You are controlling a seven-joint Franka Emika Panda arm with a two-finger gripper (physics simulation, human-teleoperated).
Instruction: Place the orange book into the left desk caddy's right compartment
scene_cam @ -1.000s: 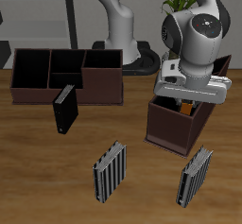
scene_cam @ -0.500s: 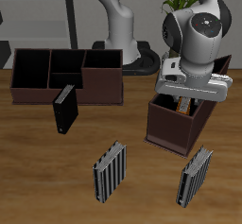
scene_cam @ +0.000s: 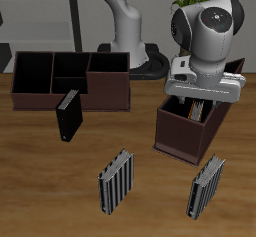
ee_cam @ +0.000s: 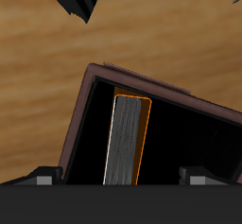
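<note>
Orange book (ee_cam: 129,141) stands on edge inside the left desk caddy (scene_cam: 180,136), in its right compartment (ee_cam: 180,138), while the tool (ee_cam: 121,178) hovers above with both fingers spread wide, clear of the book.

The robot's wrist hides most of the left desk caddy (scene_cam: 188,126) interior; only a sliver of the orange book (scene_cam: 205,111) shows above its rim.
</note>
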